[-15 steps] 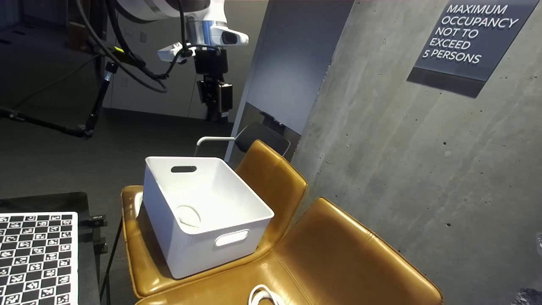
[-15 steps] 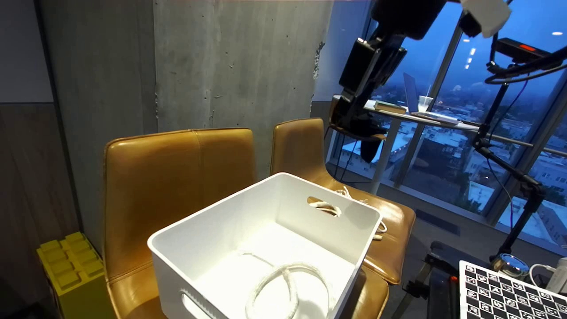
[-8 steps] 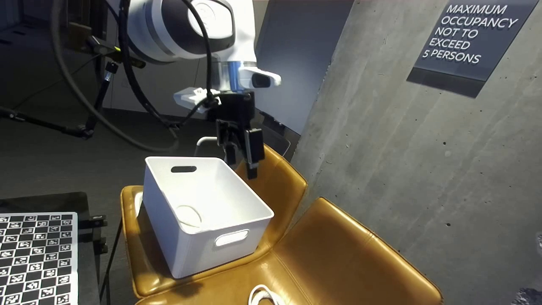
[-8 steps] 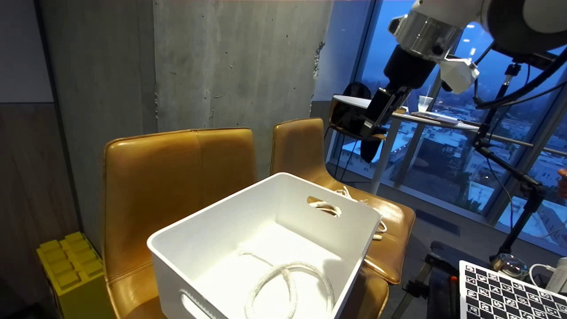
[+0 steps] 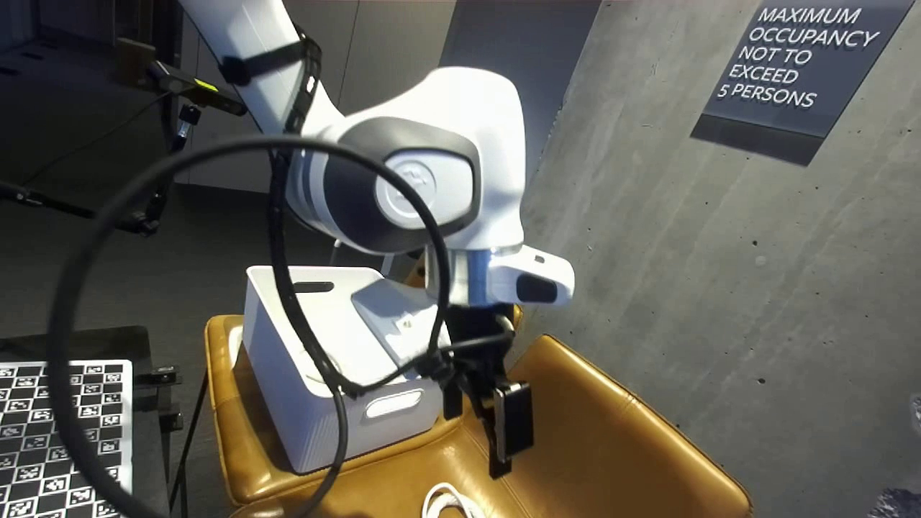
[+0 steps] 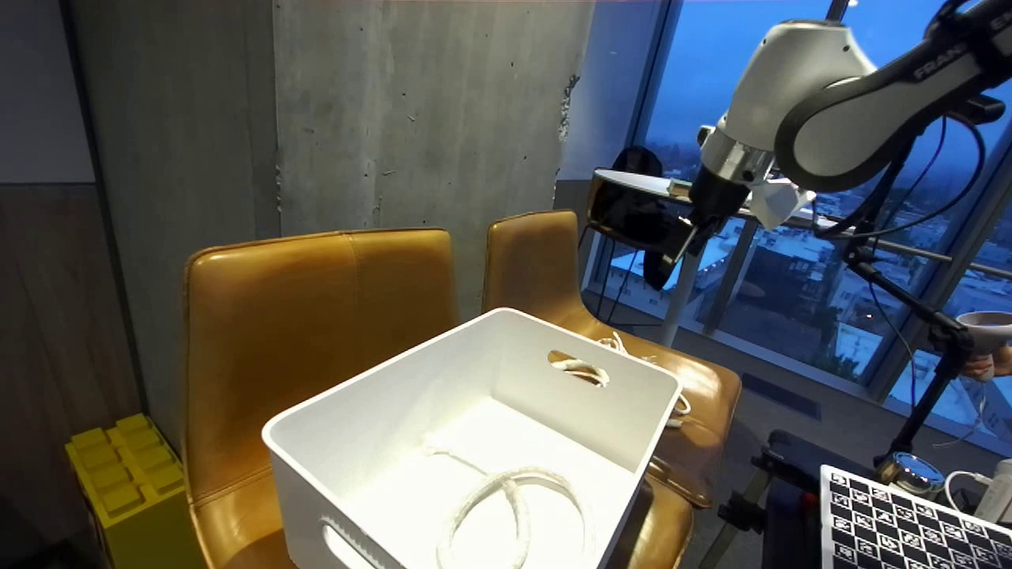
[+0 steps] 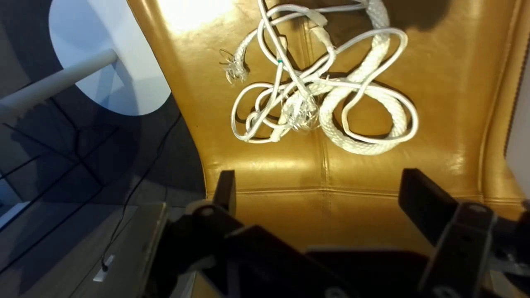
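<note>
The white cord tangle lay loose on the seat of a tan chair, ahead of my gripper in the wrist view. The tangle combined looped thin cord with a thicker braided rope; several ends were frayed into fine strands. My two fingers stood spread wide, with tan leather visible between them. I held the gripper above the chair and apart from the tangle. In an exterior view, the fingers pointed downward in front of the chair's backrest, and a short white loop of the tangle showed at the lower edge.

The white bin stood upright on an adjoining tan chair. A coil of white rope lay on the bin floor. My arm and its black cable partly hid the bin in an exterior view. A checkered board rested on a dark support near the chairs. A concrete wall rose behind both chairs and carried an occupancy sign. A yellow block stood beside the adjoining chair.
</note>
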`<action>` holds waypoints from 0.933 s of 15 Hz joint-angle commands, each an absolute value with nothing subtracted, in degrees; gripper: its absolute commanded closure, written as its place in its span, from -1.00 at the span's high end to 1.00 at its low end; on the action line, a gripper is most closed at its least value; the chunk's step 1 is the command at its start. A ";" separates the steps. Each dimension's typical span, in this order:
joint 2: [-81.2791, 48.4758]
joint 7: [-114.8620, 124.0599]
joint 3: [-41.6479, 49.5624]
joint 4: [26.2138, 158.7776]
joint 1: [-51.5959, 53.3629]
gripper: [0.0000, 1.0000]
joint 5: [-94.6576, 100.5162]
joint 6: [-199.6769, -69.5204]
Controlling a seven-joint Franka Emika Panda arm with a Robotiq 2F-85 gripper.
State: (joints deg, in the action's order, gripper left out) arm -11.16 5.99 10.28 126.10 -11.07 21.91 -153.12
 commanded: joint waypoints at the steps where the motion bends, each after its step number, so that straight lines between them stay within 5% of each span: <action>1: -22.34 -1.97 10.36 117.08 -12.11 1.00 16.98 -152.65; 14: -44.83 -28.26 4.96 91.72 -16.26 1.00 13.94 -142.62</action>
State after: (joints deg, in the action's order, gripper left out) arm -40.73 -23.23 7.12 96.77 -14.48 14.19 -143.53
